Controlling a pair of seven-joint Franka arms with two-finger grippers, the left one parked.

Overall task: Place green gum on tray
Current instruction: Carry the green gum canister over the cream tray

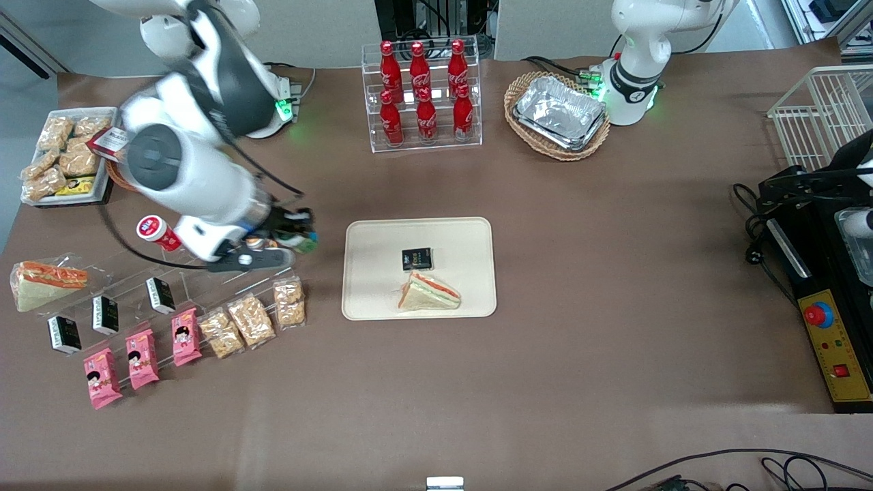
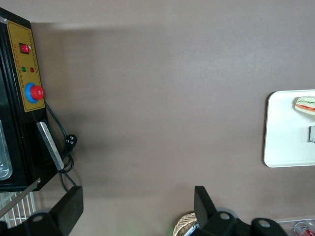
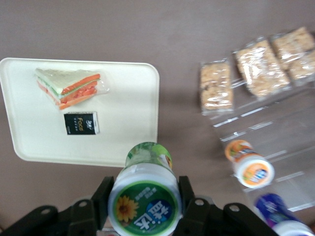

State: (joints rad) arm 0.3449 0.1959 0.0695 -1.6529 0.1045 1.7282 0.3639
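My right gripper (image 3: pixel 144 199) is shut on the green gum (image 3: pixel 145 195), a green bottle with a white cap and green label, one finger on each side of the cap. In the front view the gripper (image 1: pixel 294 230) holds the gum (image 1: pixel 305 240) above the table beside the cream tray (image 1: pixel 372 235), between the tray and the clear snack stand. The tray (image 3: pixel 133 113) carries a wrapped sandwich (image 3: pixel 69 87) and a small black packet (image 3: pixel 81 123).
An orange-bodied bottle (image 3: pixel 250 164) and a purple-bodied one (image 3: pixel 278 216) lie on the clear stand, with cereal bars (image 3: pixel 215 86) nearby. A red-bodied bottle (image 1: pixel 157 232), pink packets (image 1: pixel 142 358) and black packets sit on the stand. Cola rack (image 1: pixel 423 92) and foil trays (image 1: pixel 559 112) stand farther from the camera.
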